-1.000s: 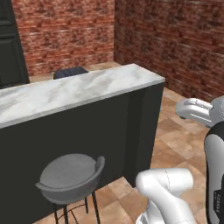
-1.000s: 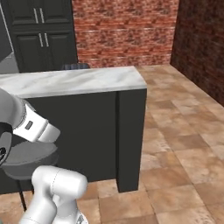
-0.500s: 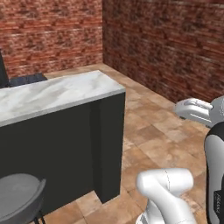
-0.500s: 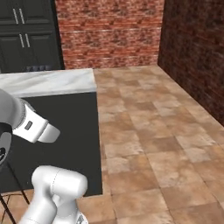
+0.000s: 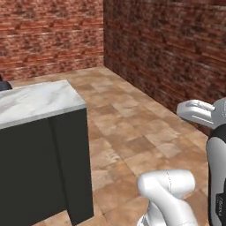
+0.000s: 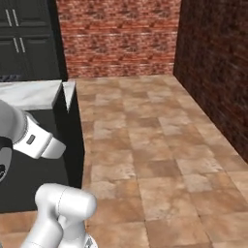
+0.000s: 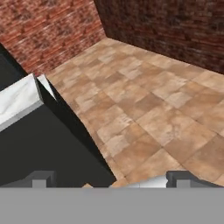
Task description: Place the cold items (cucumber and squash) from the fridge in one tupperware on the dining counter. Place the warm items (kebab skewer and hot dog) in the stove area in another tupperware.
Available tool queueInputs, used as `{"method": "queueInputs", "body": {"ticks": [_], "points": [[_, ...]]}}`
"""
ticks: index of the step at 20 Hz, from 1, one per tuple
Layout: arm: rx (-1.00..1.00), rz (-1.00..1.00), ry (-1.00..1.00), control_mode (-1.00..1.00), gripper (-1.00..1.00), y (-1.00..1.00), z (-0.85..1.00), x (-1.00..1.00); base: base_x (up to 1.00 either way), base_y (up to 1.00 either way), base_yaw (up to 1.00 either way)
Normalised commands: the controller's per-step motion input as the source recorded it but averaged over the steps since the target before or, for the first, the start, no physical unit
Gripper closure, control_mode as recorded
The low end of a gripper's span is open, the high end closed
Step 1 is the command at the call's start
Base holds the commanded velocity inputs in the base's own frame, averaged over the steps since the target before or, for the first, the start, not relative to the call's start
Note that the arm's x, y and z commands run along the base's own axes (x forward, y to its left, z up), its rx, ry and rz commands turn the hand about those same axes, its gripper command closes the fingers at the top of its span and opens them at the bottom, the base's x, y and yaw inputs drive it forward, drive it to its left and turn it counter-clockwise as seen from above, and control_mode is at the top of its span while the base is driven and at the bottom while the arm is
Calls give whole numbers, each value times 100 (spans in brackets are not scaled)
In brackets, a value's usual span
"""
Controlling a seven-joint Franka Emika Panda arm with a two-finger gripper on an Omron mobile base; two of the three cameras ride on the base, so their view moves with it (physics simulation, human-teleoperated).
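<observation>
Along the left edge of your left base view stands the dining counter [image 5: 35,100], a white marble top on a black body, its near corner facing you. From the right base view you see the same counter [image 6: 29,93] at the left, with dark cabinets [image 6: 24,38] behind it against the red brick wall [image 6: 116,38]. A small dark object [image 5: 3,84] stands behind the counter, beyond the marble top's far edge at the left; you cannot tell what it is. Brown tiled floor [image 5: 132,132] runs from the counter to a darker brick wall [image 5: 176,48] on the right, the two walls meeting in a corner. Your hand view looks down past the counter's end [image 7: 22,98] onto the same tiles [image 7: 144,105]. The gripper [image 7: 109,180] shows there as two dark fingertips [image 7: 41,178] rising far apart at the bottom, so you may read the pincer as spread wide with nothing between its tips. Of the task's things, you can see the counter but not make out any tupperware, cucumber, squash, skewer or hot dog.
</observation>
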Motion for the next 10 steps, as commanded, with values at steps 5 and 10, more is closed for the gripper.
{"method": "queueInputs", "body": {"ticks": [5,10], "points": [[0,0,0,100,-100,0,0,0,98,-88,29],[0,0,0,100,-100,0,0,0,91,-91,29]]}}
